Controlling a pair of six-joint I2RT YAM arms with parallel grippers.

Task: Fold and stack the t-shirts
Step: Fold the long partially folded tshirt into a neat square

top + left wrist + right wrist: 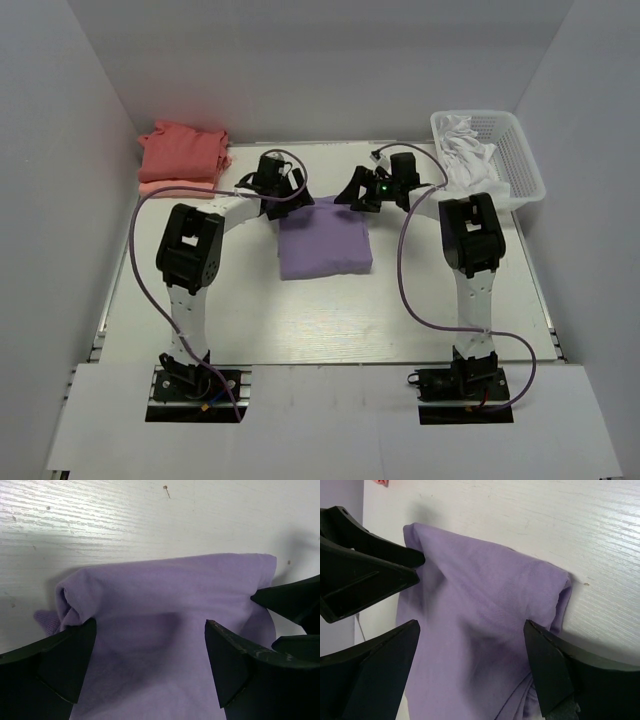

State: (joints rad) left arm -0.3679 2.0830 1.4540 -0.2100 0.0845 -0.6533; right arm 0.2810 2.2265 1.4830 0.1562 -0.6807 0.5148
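folded t-shirt: table centre | t-shirt stack: far left | basket: far right, cloth inside

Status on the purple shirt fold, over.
Left gripper and right gripper open, over far edge of folded purple shirt. Red shirt stack far left, basket far right, neither in the way.

From above you get soft, even white light: the table reads bright without glare, and the arms throw only faint shadows. In the left wrist camera, the table beyond the left gripper washes out pale at upper left. A dim shadow lies on the lavender t-shirt between the fingers, which show as near-black, soft-edged shapes. The right gripper casts a similar dull patch between its fingers, where the cloth looks slightly blurred.
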